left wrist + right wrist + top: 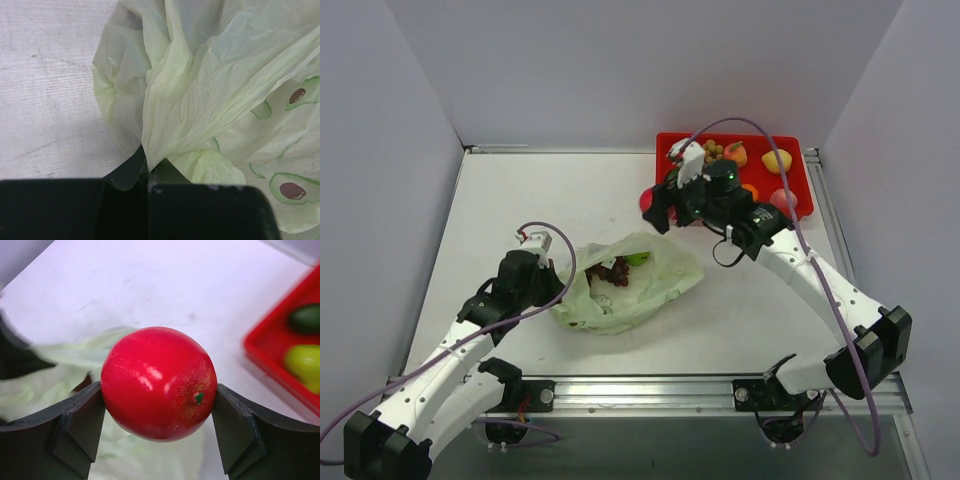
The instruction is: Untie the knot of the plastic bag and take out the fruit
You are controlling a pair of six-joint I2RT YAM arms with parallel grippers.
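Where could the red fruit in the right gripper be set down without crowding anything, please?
The table is bare at far left, between the back wall and the plastic bag, and in the near strip between bag and right arm. The red tray is crowded with fruit. The right gripper holds the red fruit by the tray's left edge.

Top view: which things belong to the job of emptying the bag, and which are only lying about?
Job: plastic bag, grapes and green fruit inside it, red apple held beside the red tray.
Lying about: yellow fruit and tan cluster on that tray.
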